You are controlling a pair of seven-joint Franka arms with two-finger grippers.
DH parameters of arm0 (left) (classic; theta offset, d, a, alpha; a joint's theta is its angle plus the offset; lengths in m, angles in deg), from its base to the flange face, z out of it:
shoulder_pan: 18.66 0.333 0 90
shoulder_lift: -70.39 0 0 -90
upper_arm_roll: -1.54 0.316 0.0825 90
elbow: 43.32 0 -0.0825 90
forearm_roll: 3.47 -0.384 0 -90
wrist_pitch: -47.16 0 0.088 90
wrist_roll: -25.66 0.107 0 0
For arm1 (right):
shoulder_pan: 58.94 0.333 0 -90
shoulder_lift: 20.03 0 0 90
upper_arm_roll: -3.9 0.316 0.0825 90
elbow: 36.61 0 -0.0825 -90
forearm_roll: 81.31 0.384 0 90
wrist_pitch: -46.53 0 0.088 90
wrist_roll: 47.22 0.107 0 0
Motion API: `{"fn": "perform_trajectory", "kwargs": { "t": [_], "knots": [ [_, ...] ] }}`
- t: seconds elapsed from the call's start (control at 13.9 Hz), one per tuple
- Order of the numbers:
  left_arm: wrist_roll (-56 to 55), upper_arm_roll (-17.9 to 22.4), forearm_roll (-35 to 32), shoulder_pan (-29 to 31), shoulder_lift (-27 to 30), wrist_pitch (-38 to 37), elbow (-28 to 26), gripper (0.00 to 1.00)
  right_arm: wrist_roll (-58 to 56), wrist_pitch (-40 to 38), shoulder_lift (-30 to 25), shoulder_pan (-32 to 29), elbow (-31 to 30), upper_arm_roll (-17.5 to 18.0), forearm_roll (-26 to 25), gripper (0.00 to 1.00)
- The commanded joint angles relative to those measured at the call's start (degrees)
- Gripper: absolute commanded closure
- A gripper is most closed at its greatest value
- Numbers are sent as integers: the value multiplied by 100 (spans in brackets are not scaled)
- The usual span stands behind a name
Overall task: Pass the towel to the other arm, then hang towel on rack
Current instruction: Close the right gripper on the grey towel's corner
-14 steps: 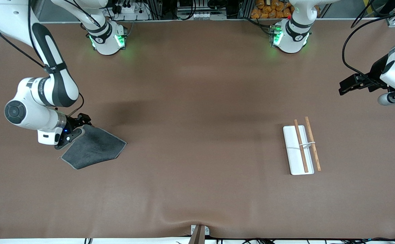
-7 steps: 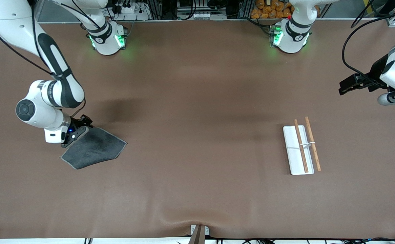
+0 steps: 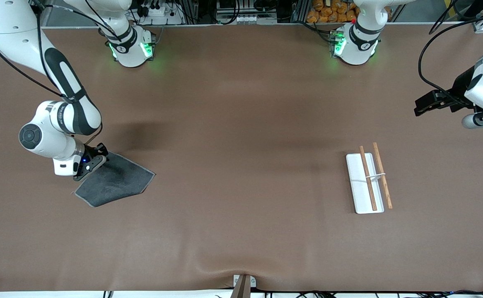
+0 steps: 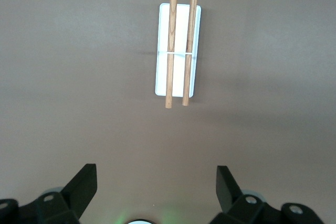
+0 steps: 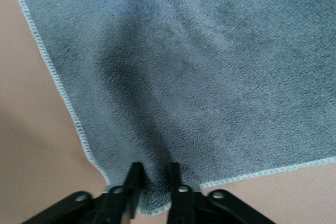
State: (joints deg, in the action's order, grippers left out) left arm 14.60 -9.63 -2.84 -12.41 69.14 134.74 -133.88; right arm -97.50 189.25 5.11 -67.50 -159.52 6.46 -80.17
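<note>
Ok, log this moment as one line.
right tool: closing on towel corner on table | left tool: open, waiting above rack | handover: not yet

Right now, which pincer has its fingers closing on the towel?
The right pincer, closing on a corner of the towel. The left pincer hangs open high over the rack, holding nothing.

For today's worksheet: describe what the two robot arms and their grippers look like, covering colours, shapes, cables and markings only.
Both arms have glossy white rounded shells with black joint bands and dark round joint caps. Their bases glow green. Black cables run along the links. The right gripper is black beneath a white wrist block with a small blue light; its fingers are slim and black. The left gripper has broad, black, wedge-shaped fingers.
</note>
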Motion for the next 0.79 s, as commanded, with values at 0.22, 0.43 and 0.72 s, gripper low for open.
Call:
{"fn": "perform_trajectory", "kwargs": {
  "t": [0.22,0.43,0.72],
  "knots": [
    [77,-8,245,34,-25,-83,65,0,-17,-296,-141,-94,12,130,27,100],
    [42,-8,245,8,-25,-83,74,0,438,-1147,-308,81,345,166,168,100],
    [-2,-61,384,-54,-69,-83,91,0,1808,-2395,-650,520,916,166,168,100]
  ]
}}
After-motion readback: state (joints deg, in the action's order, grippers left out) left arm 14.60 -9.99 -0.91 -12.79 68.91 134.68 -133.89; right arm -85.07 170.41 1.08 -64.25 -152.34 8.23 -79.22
